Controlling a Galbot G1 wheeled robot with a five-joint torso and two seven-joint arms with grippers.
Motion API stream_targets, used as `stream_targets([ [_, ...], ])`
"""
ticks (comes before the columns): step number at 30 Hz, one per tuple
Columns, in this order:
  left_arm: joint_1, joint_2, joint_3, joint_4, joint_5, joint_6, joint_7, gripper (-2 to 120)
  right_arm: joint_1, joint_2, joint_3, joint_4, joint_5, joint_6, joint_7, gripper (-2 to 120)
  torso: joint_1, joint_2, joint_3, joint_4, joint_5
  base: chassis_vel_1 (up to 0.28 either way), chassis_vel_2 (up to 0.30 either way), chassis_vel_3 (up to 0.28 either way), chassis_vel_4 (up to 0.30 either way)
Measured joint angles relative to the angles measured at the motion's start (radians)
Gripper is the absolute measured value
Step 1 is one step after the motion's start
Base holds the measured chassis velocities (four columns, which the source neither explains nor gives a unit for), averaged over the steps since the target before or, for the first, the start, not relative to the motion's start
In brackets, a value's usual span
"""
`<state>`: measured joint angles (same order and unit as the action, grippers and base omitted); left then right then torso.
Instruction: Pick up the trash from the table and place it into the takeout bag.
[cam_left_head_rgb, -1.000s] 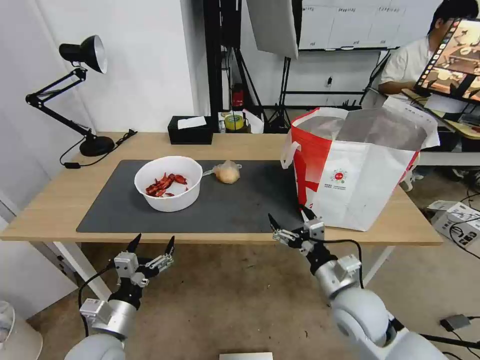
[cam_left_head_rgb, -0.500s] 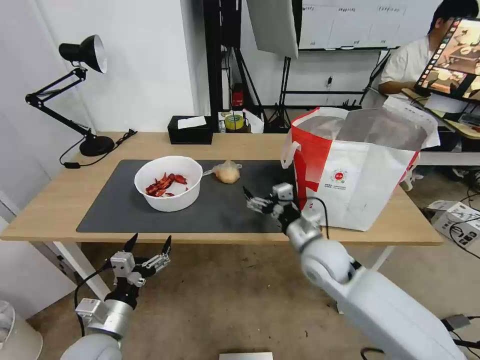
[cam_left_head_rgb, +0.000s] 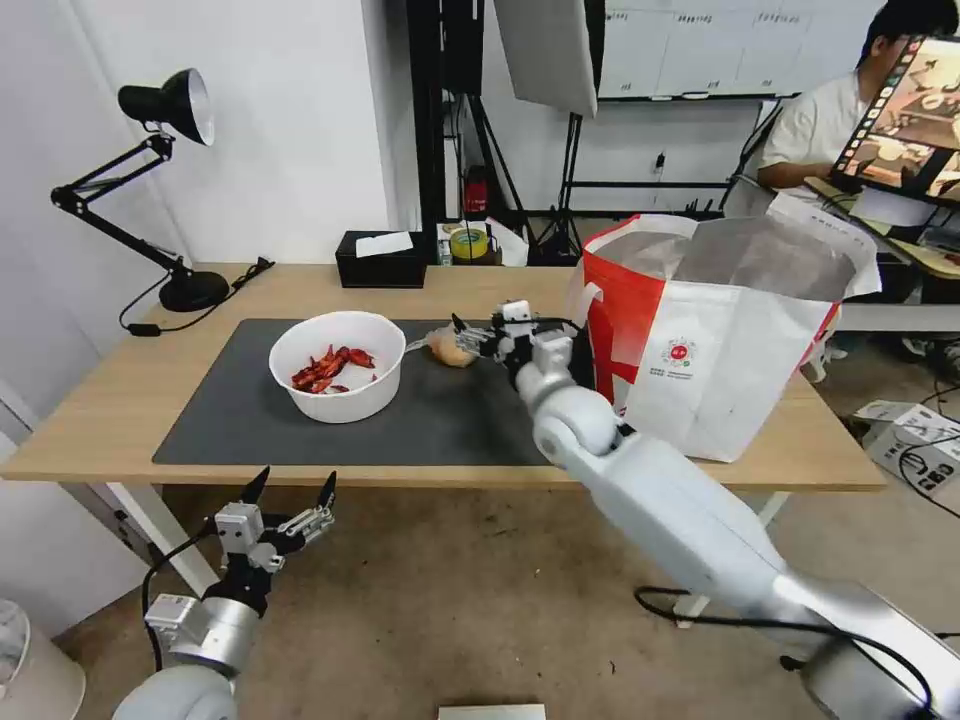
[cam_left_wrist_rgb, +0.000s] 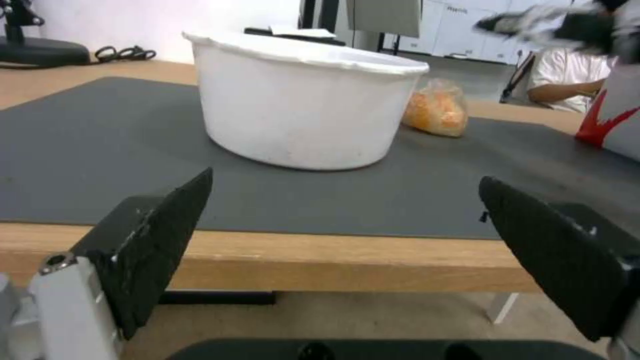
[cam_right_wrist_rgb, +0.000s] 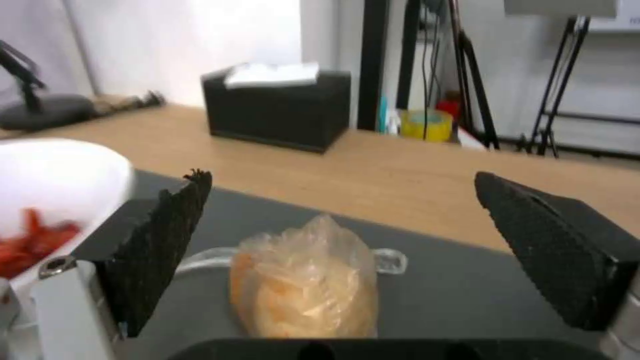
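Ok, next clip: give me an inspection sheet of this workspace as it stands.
Surface: wooden table with a dark mat.
Job's things: white bowl of red shells and small bag on the mat; takeout bag upright, open.
Clutter: tissue box, desk lamp.
Grippers: right gripper open, moving toward the small bag; left gripper open, below the table edge.
Cables: lamp cord.
Surroundings: tripods, seated person behind.
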<state>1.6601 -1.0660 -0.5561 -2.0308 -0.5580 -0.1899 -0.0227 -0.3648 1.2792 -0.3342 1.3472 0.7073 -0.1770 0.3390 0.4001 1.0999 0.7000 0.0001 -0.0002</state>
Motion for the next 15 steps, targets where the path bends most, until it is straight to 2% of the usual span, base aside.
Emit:
stream_targets([
  [2,0.004,0.000,-0.003,0.000,-0.001,-0.001,0.000,100,0.033,0.052,-0.001,-0.099,0.000,-0.017,-0.012,100,0.000,0.000,0.000,0.0001,-0.0001,0.000,0.000,0.000,0.000],
  [3,0.004,0.000,-0.003,0.000,-0.001,-0.001,0.000,100,0.033,0.052,-0.001,-0.099,0.000,-0.017,-0.012,100,0.000,0.000,0.000,0.0001,-0.0001,0.000,0.000,0.000,0.000],
  [6,0.009,0.001,-0.006,0.000,-0.002,-0.005,0.002,100,0.068,0.113,-0.001,-0.203,-0.004,-0.034,-0.045,100,0.000,0.000,0.000,0.0001,0.0000,0.000,0.000,0.000,0.000],
  [15,0.012,0.001,-0.009,0.006,-0.003,-0.017,0.014,100,0.096,0.171,-0.004,-0.299,-0.051,-0.075,-0.065,100,0.000,0.000,0.000,0.0000,0.0000,0.000,0.000,0.000,0.000],
])
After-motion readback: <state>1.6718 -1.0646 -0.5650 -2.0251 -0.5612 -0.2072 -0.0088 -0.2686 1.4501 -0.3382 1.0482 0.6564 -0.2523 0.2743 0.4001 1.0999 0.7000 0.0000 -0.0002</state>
